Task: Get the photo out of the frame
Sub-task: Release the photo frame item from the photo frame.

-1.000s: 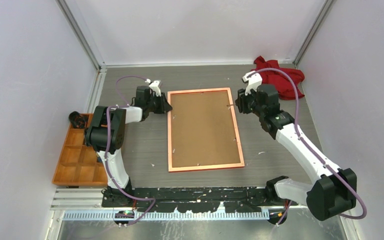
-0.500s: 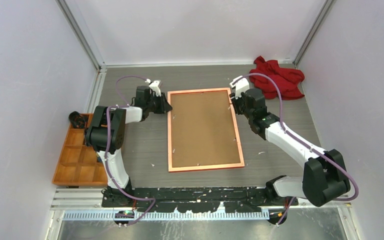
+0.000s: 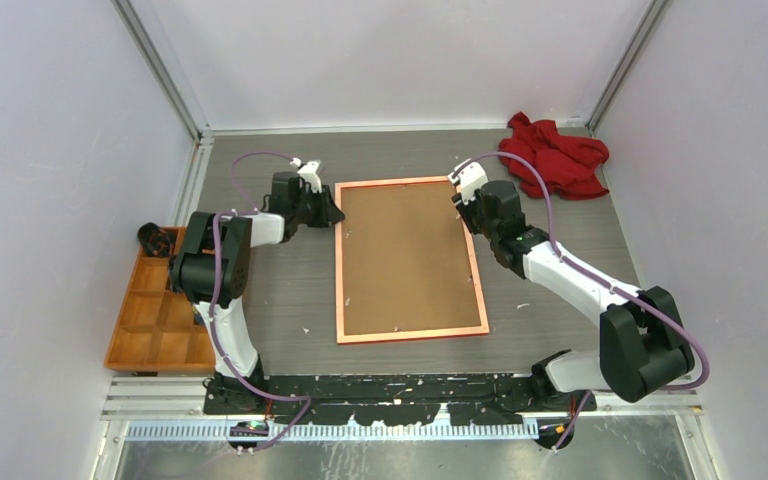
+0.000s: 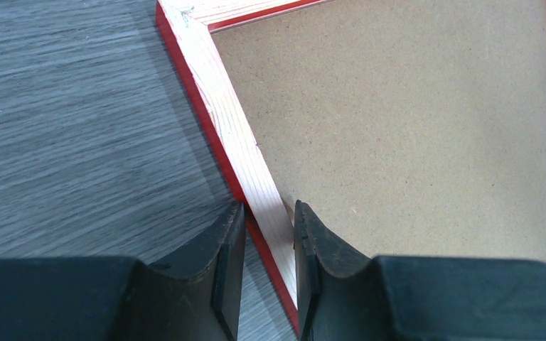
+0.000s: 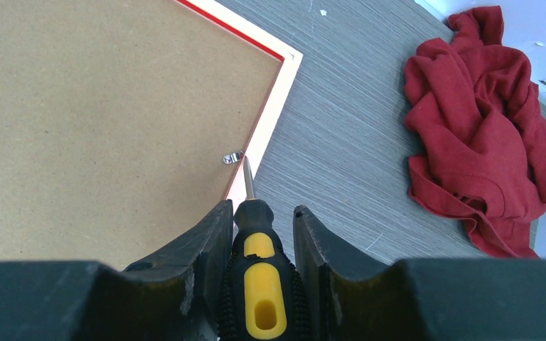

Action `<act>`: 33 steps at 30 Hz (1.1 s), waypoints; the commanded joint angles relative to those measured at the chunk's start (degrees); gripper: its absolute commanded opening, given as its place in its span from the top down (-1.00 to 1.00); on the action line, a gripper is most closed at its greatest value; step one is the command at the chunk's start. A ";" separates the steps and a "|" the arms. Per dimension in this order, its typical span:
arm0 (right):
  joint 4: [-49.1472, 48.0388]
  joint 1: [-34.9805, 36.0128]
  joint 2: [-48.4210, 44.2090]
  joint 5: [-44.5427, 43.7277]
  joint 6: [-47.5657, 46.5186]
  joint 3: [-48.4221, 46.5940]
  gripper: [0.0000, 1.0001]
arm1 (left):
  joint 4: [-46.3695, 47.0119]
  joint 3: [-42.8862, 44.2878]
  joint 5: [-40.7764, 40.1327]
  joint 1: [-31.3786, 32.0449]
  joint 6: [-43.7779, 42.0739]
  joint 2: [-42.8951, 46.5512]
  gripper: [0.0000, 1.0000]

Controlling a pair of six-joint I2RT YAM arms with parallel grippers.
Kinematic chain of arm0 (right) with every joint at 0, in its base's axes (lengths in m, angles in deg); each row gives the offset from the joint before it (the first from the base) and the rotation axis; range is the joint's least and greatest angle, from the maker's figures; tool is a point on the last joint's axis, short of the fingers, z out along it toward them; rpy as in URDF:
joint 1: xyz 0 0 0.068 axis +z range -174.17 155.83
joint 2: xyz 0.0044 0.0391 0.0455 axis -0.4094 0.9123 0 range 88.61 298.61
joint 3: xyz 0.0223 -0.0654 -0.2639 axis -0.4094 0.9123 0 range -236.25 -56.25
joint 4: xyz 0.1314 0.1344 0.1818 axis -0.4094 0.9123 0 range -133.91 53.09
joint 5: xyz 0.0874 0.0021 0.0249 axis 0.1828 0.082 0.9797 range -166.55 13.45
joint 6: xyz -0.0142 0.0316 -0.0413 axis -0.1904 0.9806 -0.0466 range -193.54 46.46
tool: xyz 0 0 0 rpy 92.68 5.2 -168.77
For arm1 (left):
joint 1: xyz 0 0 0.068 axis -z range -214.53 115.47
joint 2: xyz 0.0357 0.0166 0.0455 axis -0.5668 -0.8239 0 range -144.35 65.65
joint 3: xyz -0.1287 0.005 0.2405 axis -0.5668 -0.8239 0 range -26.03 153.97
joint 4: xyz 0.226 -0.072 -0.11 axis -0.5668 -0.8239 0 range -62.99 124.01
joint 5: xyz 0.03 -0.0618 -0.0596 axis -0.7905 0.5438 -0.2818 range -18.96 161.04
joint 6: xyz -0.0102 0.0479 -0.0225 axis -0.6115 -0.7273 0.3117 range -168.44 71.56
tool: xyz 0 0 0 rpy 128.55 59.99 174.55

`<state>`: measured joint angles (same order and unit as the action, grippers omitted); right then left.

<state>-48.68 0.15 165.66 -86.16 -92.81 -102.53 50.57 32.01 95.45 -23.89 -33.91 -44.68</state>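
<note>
Inside the frame [image 3: 412, 333], brown backing board [image 3: 407, 258].

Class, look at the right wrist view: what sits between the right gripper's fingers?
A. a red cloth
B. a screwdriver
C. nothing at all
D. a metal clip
B: the right gripper is closed on a black-and-yellow screwdriver, whose tip nearly meets a metal clip at the edge of the frame.
</note>
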 commanded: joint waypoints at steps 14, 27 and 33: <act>0.09 0.07 -2.67 2.20 1.97 -1.59 0.99 | -1.00 -0.83 3.50 -0.09 -1.96 1.53 0.57; 0.69 0.12 -0.76 -0.21 1.26 -2.32 0.99 | -1.08 -0.82 3.50 -0.09 -1.87 1.51 0.57; -1.01 0.79 0.05 -2.23 0.27 -1.82 0.99 | -1.01 -0.84 3.57 -0.09 -1.87 1.52 0.57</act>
<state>-45.67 0.26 165.38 -85.68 -91.46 -102.56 50.53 32.01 95.73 -24.03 -33.89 -44.68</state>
